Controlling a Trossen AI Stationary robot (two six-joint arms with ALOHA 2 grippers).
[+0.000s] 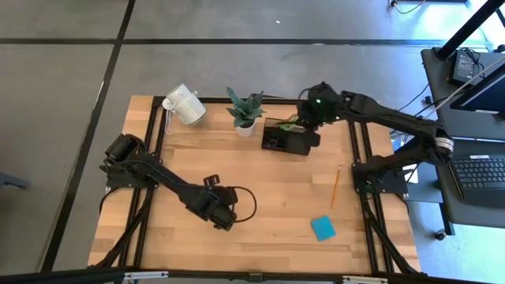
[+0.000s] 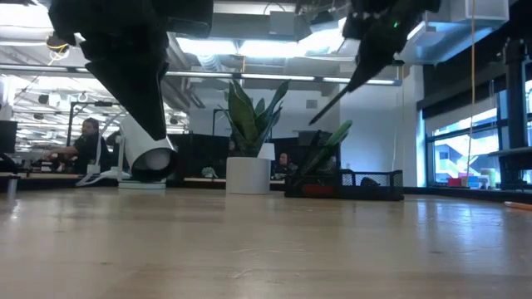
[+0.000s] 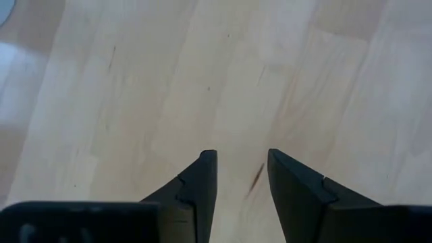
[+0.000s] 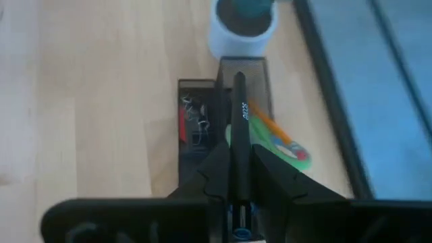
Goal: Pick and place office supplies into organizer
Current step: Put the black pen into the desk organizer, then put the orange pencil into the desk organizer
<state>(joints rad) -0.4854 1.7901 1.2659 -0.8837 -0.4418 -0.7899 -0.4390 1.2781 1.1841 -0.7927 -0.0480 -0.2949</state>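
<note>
Organizer point(image 1: 286, 140) first: seen from above, it sits near the far edge of the worktop point(image 1: 260, 229), just beside the potted plant point(image 1: 245, 110), with the white lamp standing toward the far left corner. The right gripper point(image 1: 309, 120) hovers directly over it, presumably so its load can drop straight into a compartment, while a pencil point(image 1: 335, 186) and a blue sticky-note pad point(image 1: 322, 228) wait near the right edge. The left gripper point(image 1: 222, 210) hangs over bare wood toward the near middle. From worktop height, a black pen point(image 2: 342, 85) slants down from the right gripper toward the organizer, where green scissor handles point(image 2: 326, 146) already lean out. The left wrist camera shows its fingers point(image 3: 200, 189) set narrowly apart with nothing between them, only wood below. The right wrist camera shows that gripper point(image 4: 239, 175) clamped on the pen, aligned lengthwise above the compartments, with clips point(image 4: 195, 111) and scissors already stowed inside.
</note>
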